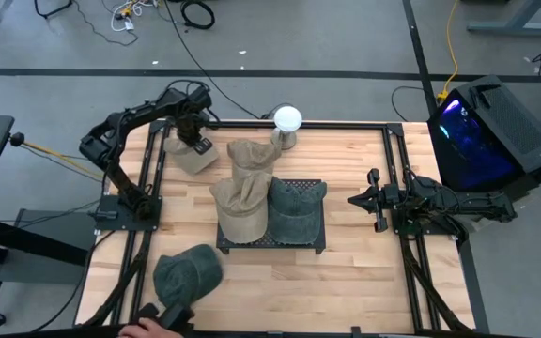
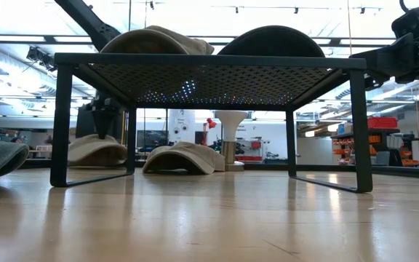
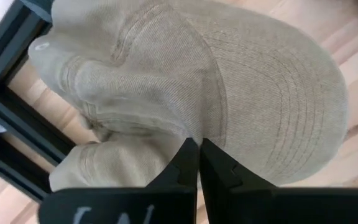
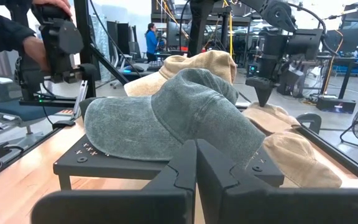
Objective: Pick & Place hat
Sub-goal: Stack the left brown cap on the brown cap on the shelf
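A tan hat [image 1: 188,156] hangs from my left gripper just over the table's far left, brim down [image 3: 229,81]. My left gripper [image 1: 198,141] stands over it, pointing down, fingers shut [image 3: 197,146]; the low view shows its tip at the hat's top [image 2: 104,129]. A second tan hat [image 1: 252,155] lies on the table beside a white lamp. A third tan hat [image 1: 238,207] and a green hat [image 1: 297,208] sit on the black rack. Another green hat [image 1: 188,272] lies at the near left. My right gripper [image 1: 355,200] waits shut at the right edge [image 4: 196,149]. My left gripper comes from above, pointing down, with its shut fingertips at the tan hat's crown where it meets the brim [image 3: 191,132]. The shut fingers pinch the hat's cloth. The hat is just lifted off the table.
The black perforated rack [image 1: 272,242] stands mid-table on four legs [image 2: 62,124]. A white lamp [image 1: 287,120] stands at the far edge. A person's hand [image 1: 153,328] with a dark device is at the near-left edge. Bare wood lies near the rack's front and right.
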Robot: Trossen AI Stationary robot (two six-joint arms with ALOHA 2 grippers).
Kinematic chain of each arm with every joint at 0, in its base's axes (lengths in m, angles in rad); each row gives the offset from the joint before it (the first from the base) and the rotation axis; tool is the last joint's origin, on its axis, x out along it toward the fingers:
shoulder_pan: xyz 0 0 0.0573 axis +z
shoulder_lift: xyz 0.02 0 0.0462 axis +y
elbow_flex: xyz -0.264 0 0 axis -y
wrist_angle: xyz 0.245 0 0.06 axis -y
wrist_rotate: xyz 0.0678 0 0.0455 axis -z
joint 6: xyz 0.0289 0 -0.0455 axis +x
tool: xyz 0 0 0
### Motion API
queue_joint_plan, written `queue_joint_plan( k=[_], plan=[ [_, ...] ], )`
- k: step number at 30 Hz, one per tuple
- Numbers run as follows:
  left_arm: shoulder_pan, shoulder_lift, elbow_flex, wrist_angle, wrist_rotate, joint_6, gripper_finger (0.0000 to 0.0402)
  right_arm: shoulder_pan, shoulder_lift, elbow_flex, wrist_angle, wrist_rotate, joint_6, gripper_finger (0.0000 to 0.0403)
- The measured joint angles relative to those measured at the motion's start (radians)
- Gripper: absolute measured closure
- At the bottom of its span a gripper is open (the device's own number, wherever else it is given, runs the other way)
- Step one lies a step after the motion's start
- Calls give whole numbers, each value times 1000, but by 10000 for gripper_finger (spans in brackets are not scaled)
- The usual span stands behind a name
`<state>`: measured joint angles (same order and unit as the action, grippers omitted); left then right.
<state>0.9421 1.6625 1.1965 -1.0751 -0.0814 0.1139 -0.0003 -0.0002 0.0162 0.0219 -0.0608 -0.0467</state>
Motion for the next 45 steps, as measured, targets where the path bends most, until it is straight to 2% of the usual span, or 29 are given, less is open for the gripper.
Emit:
queue_joint_plan(
  k=[9, 15, 35, 45],
  plan=[
    [-23, -96, 5, -27, -1, 0, 398, 0, 0, 0, 0, 0, 0, 388],
    [-44, -154, 51, -52, 0, -19, 398, 0, 0, 0, 0, 0, 0, 388],
    [-117, -180, 450, -250, -8, 12, 398, 0, 0, 0, 0, 0, 0, 388],
    [-117, -180, 591, -308, -11, 37, 398, 0, 0, 0, 0, 0, 0, 388]
  ],
)
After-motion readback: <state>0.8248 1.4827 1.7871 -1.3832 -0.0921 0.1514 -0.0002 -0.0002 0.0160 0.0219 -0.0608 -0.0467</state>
